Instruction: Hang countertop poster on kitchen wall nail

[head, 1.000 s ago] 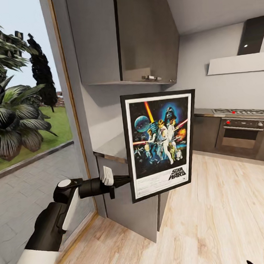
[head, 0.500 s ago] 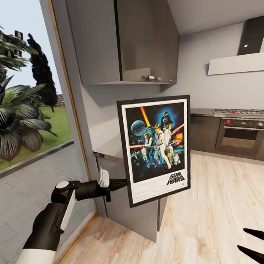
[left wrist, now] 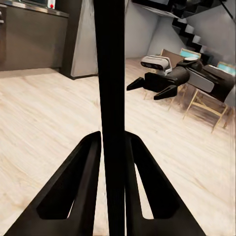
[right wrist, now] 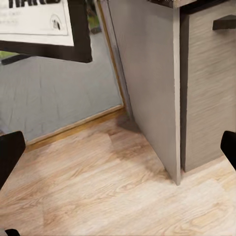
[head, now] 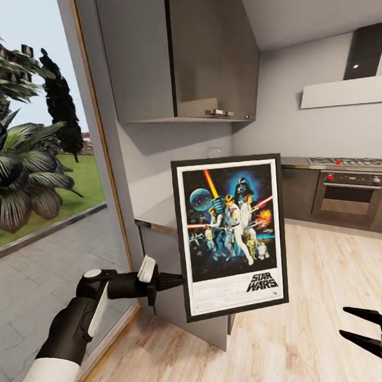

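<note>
The Star Wars poster [head: 230,236] hangs upright in the air in front of the counter's end, facing me. My left gripper [head: 176,280] is shut on its left edge low down. In the left wrist view the poster's black frame edge [left wrist: 110,98] runs between the two fingers [left wrist: 78,187], which press against it. My right gripper [head: 351,325] stands open at the lower right, apart from the poster, and it appears again in the left wrist view as the right gripper [left wrist: 147,88]. The poster's bottom corner [right wrist: 44,29] shows in the right wrist view. The grey countertop [head: 158,214] lies behind the poster.
A grey wall cabinet [head: 205,54] hangs above the counter's end. The oven [head: 350,198] and hob stand at the far right under a hood. A glass door [head: 42,166] to the garden is at my left. Wooden floor [head: 310,297] spreads to the right.
The poster has come lower and turned squarer to me, with my left gripper dropping along with it. My right gripper has risen further into the lower right of the head view.
</note>
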{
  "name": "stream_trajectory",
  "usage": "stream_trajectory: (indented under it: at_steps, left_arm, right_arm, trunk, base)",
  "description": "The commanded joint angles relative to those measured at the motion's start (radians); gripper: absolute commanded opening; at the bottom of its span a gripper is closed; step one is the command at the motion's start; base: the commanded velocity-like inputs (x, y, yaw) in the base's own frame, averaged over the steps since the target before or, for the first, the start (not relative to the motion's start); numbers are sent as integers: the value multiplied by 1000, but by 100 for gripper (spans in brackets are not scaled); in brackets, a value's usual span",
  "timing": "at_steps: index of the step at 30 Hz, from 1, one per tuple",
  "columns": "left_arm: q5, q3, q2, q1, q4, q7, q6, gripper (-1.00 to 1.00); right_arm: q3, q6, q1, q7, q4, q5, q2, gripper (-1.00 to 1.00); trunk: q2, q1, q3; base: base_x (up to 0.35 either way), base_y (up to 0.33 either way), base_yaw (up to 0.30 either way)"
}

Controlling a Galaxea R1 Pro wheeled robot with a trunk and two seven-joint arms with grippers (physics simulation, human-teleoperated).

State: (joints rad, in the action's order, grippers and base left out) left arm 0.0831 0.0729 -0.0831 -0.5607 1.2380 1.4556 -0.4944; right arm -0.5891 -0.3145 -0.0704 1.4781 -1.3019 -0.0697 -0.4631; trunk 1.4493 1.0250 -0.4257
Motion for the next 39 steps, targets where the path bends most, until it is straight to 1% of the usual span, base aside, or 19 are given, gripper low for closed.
stream_trajectory:
  at_steps: [1, 4, 6, 8, 11, 16, 17, 20, 22, 28, 35, 39]
  left_arm:
    - [4, 2, -3, -1, -1, 15, -6, -100]
    - [3, 2, -6, -1, -1, 44, -6, -100]
    - [3, 2, -6, -1, -1, 52, -6, -100]
    - [3, 2, -7, -1, -1, 59, -6, -100]
    - [3, 3, -7, -1, -2, 64, -6, -100]
    - [3, 4, -7, -1, -2, 66, -5, -100]
    - [3, 4, -7, -1, -2, 66, -5, -100]
    - [3, 4, -7, -1, -2, 67, -4, -100]
    - [3, 4, -7, -1, -4, 67, -4, -100]
    - [3, 6, -7, -1, -4, 68, -3, -100]
    - [4, 9, -6, -1, 0, 68, -3, -100]
    - [5, 11, -6, -1, 6, 68, -3, -100]
  right_arm:
    - [1, -16, -3, 4, 0, -3, 0, 100]
    - [6, -22, -5, 6, 0, -3, 1, 100]
    - [14, -24, -5, 7, 0, -4, 1, 100]
    - [28, -26, -6, 24, 0, -4, 0, 100]
    - [39, -28, -9, 69, -2, -4, 0, 100]
    - [52, -30, -11, 89, -8, -5, 0, 100]
    - [71, -30, -11, 91, -9, -5, -1, 100]
    - [98, -31, -11, 93, -11, -5, -1, 100]
    - [111, -52, -20, 93, -11, -5, 0, 100]
    - [122, -96, -52, 93, -7, -4, 1, 100]
    - [124, -104, -85, 93, -12, -5, 1, 100]
    - [126, -114, -120, 93, -12, -5, 2, 100]
  trunk:
    - [1, 0, -1]
    - [1, 0, -1]
    - [1, 0, -1]
    - [1, 0, -1]
    - [1, 0, -1]
    - [1, 0, -1]
    - [1, 0, -1]
    - [1, 0, -1]
    - [1, 0, -1]
    - [1, 0, -1]
    - [1, 0, -1]
    - [1, 0, -1]
  base:
    - [0, 0, 0]
    - [0, 0, 0]
    - [0, 0, 0]
    - [0, 0, 0]
    - [0, 0, 0]
    - [0, 0, 0]
    - [0, 0, 0]
    - [0, 0, 0]
    - [0, 0, 0]
    - [0, 0, 0]
    - [0, 0, 0]
    - [0, 0, 0]
